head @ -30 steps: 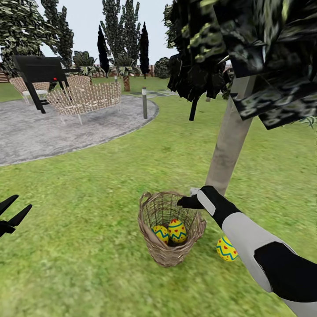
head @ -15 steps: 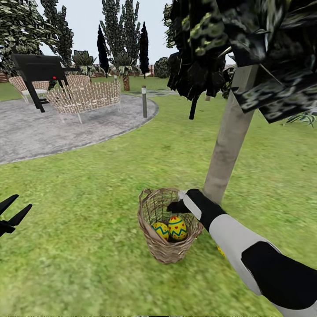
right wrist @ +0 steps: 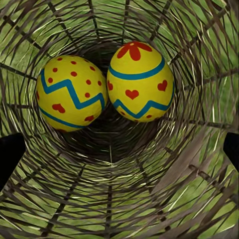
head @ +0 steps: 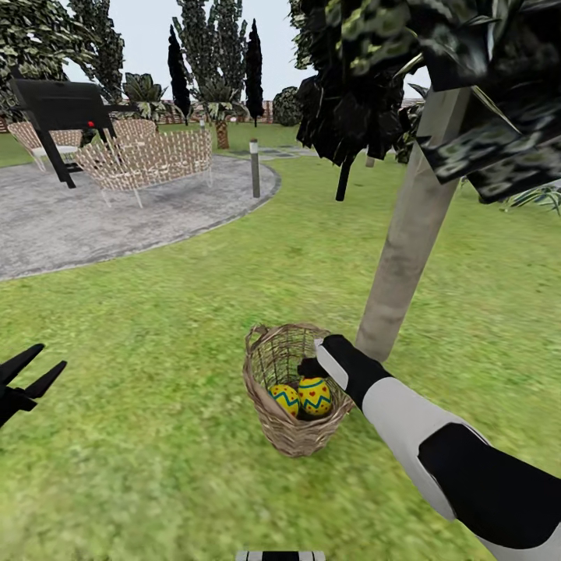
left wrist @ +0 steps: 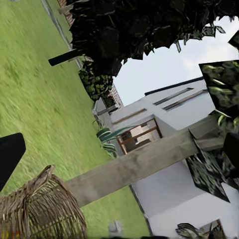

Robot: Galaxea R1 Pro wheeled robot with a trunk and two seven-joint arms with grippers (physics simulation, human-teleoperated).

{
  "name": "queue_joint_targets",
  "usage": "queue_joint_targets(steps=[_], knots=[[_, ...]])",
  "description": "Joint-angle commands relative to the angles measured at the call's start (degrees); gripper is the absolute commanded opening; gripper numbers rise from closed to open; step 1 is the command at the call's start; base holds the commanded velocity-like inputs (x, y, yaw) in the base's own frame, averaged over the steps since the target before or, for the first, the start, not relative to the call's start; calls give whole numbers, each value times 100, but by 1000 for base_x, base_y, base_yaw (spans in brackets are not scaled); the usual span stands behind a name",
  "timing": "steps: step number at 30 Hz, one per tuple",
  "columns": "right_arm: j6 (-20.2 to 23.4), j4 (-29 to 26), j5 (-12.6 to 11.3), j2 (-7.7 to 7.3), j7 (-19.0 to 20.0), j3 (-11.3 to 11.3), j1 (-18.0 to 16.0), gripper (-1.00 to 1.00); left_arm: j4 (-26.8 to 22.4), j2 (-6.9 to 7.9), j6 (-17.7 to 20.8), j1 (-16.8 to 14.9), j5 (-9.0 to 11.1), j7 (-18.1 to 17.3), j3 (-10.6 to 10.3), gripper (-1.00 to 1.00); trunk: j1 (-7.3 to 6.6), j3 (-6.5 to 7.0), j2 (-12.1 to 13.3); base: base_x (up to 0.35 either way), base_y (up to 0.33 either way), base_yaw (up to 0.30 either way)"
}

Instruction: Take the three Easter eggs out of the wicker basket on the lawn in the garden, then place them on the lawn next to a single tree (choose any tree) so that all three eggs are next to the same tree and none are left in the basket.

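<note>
Eggs: I count two (right wrist: pixel 71 92) (right wrist: pixel 140 82) touching in the basket (head: pixel 292 436), right gripper (head: pixel 310 366) over its 2 o'clock rim, jaws spread; left gripper (head: pixel 27 375) also open.

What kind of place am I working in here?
Most likely a home garden: green lawn, a grey paved patio with wicker chairs, a tree beside the wicker basket, and a white house.

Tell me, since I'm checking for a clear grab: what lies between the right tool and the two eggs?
Nothing: in the right wrist view only open space inside the basket separates the right tool from the eggs.
</note>
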Motion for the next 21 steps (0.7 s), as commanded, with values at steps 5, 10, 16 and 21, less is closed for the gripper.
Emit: queue_joint_targets(steps=[5, 10, 16, 21], knots=[[14, -77, -47, -34, -8, 49, -5, 100, 7, 2, 26, -5, -6, -25, -21, 100, -1, -5, -2, 0, 0, 0], [14, -59, -53, -31, -1, 56, -5, 100, 7, 8, 29, -5, -6, -25, -23, 100, -1, -5, -2, 181, 0, 0], [9, -56, -53, -26, -11, 56, 0, 100, -1, 12, 29, -6, -9, -25, -23, 100, -1, -5, -2, 311, 0, 0], [52, -23, -88, -30, -47, 53, -3, 100, -7, 3, 29, -6, -6, -25, -23, 100, -1, -5, -2, 133, 0, 0]])
